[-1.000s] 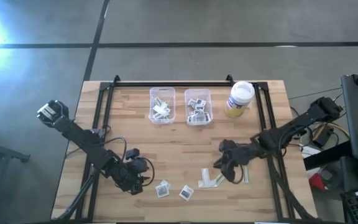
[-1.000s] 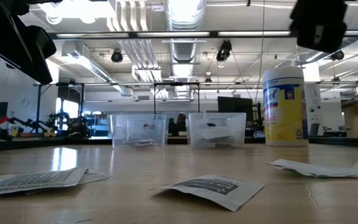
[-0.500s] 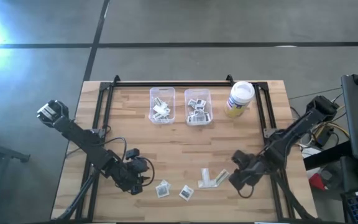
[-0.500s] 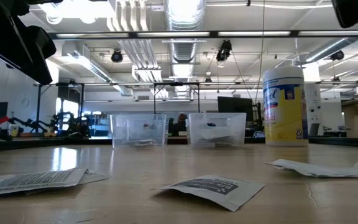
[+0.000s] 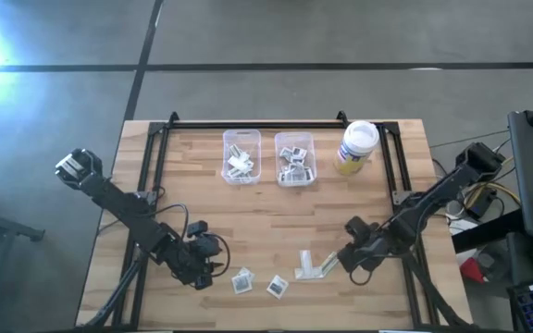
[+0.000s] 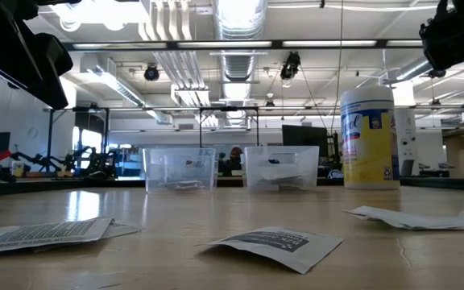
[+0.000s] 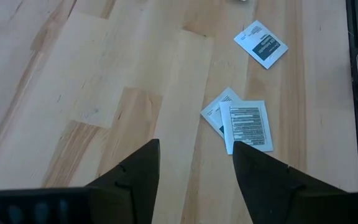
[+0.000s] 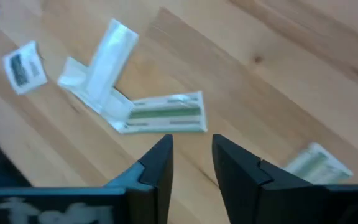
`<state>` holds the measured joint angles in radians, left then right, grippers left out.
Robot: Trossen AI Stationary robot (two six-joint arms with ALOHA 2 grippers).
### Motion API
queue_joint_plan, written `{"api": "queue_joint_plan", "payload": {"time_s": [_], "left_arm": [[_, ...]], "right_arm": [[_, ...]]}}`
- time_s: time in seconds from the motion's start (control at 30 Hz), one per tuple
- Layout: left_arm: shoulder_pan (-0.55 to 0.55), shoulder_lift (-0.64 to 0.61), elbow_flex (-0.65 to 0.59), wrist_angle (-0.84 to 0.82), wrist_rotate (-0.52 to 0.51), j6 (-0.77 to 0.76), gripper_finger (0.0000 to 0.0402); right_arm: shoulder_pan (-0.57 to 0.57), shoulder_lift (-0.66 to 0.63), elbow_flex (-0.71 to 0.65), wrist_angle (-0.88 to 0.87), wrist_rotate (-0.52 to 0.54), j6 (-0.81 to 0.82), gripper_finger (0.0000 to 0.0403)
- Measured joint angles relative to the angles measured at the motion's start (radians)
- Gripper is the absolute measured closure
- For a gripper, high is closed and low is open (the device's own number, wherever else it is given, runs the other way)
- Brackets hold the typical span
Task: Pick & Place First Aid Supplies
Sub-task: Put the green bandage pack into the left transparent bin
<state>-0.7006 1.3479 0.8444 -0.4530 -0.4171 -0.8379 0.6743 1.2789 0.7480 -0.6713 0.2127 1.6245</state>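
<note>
Right gripper (image 5: 344, 261), fingers spread and empty, is swinging back left toward the strip packets (image 5: 314, 266) at lower centre, likely lining up a pick. Left gripper (image 5: 213, 264) is waiting, fingers spread, beside the square packets (image 5: 241, 281) at lower left.

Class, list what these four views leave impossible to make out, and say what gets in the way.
1. Print on the square packets: too small in the high view.
2. Contents of the left bin: hazy through its clear wall in the low view.
3. Strip packet: blurred in the right wrist view.
4. Left tool: only dark bulk in the high view.
</note>
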Motion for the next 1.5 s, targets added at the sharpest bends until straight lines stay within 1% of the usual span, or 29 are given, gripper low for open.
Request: {"api": "queue_joint_plan", "payload": {"time_s": [0.2,0.33,0.47,0.67,0.8,0.9,1.1,1.33,1.5], "left_arm": [[0.0,0.0,0.0,0.0,-0.003,0.0,0.0207],[0.0,0.0,0.0,0.0,-0.003,0.0,0.0207],[0.0,0.0,0.0,0.0,-0.003,0.0,0.0207],[0.0,0.0,0.0,0.0,-0.022,0.0,0.0207],[0.0,0.0,0.0,0.001,-0.03,0.0,0.0207],[0.0,0.0,0.0,0.003,-0.03,0.0,0.0207],[0.0,0.0,0.0,0.007,-0.03,0.002,0.0207],[0.0,0.0,0.0,0.012,-0.03,0.003,0.0207],[0.0,0.0,0.0,0.012,-0.03,0.004,0.0207]], "right_arm": [[-0.029,0.0,-0.074,0.184,0.0,-0.006,0.0271],[-0.033,0.0,-0.123,0.216,0.0,-0.007,0.0264],[-0.033,0.0,-0.16,0.24,0.0,-0.005,0.0265],[-0.034,0.002,-0.209,0.403,0.001,-0.054,0.0272],[-0.034,0.033,-0.211,0.402,0.025,-0.067,0.0273],[-0.034,0.092,-0.2,0.414,0.026,-0.113,0.0273],[-0.034,0.189,-0.159,0.413,0.026,-0.141,0.0278],[-0.034,0.21,-0.139,0.389,0.026,-0.142,0.0273],[-0.034,0.227,-0.138,0.387,0.026,-0.131,0.0282]]}}
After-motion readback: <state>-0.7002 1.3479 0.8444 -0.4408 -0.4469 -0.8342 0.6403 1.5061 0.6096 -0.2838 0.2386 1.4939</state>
